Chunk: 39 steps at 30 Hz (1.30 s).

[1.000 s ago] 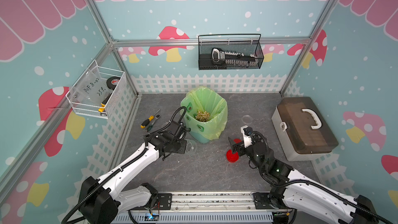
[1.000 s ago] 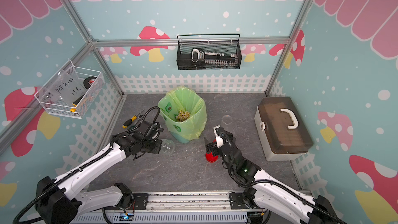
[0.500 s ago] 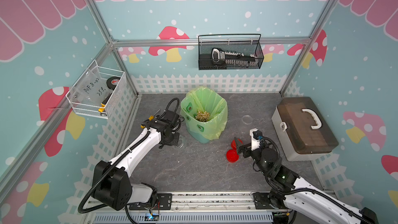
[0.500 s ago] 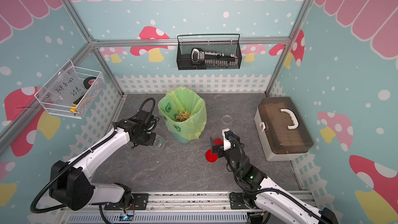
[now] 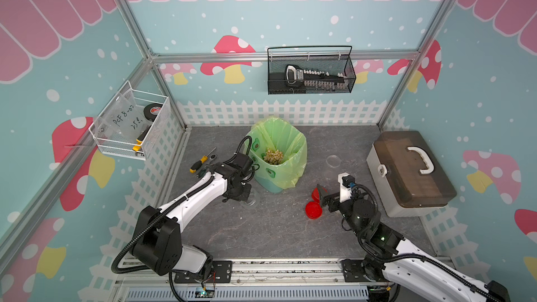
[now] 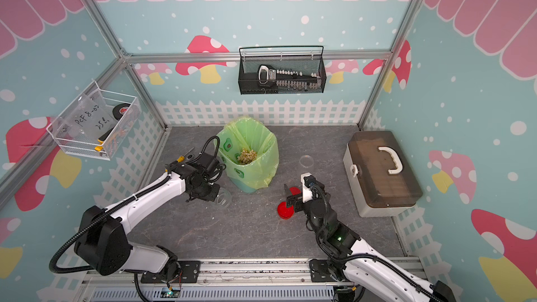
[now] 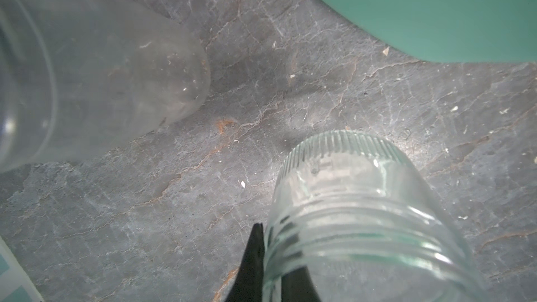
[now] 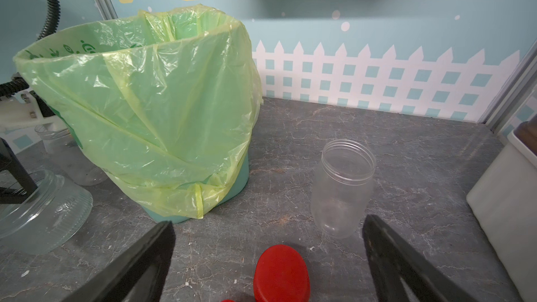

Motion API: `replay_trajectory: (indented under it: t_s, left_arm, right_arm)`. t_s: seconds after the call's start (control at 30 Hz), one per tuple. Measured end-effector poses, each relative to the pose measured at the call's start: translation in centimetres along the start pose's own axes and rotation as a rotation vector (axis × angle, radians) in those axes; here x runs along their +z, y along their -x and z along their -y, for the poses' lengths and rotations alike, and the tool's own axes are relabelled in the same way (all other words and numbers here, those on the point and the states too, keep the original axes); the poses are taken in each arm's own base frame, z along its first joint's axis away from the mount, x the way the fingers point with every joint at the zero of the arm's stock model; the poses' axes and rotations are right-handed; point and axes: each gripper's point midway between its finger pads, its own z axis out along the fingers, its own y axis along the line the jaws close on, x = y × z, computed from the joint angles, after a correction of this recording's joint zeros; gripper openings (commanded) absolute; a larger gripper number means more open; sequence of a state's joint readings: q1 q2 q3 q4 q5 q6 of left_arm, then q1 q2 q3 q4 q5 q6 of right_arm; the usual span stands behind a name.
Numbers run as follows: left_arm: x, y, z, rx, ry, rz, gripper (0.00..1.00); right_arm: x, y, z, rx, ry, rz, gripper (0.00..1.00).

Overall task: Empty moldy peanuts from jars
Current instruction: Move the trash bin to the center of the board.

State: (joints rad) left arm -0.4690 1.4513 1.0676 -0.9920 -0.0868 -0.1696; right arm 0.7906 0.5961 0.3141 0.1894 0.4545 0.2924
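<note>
Beside the bin (image 5: 290, 169), clear empty squat jar (image 5: 251, 199), rim tight in left claw (image 5: 241, 194); right claw (image 8: 268, 222) wide.

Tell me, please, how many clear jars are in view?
3: a tall jar right of the bin; a squat jar in the left gripper; another jar beside it, near the bin.

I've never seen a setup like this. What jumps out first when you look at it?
The bin lined with a bright green bag at the middle of the grey table, with a heap of pale peanuts inside. Next, two red lids lying loose near the right arm, and an empty clear jar standing open beyond them.
</note>
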Motion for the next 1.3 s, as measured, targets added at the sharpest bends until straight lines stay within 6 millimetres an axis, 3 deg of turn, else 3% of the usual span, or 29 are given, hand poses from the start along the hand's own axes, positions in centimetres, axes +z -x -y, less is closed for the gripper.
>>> replay_trajectory:
  t_s: [0.23,0.67,1.07,1.3]
  left_arm:
    - [0.9,0.4,0.5,0.012,0.046,-0.021,0.0]
    - [1.7,1.7,-0.5,0.011,0.148,-0.035,0.0]
    - [1.5,4.0,1.8,0.064,0.125,-0.02,0.0]
    - [1.4,3.5,1.7,0.08,0.146,-0.04,0.0]
  right_arm:
    - [0.0,0.0,0.2,0.006,-0.004,0.004,0.99]
    - [-0.1,0.0,0.4,0.014,-0.01,0.007,0.99]
    - [-0.2,0.0,0.6,0.023,-0.015,0.01,0.99]
    - [-0.2,0.0,0.6,0.024,-0.015,0.01,0.99]
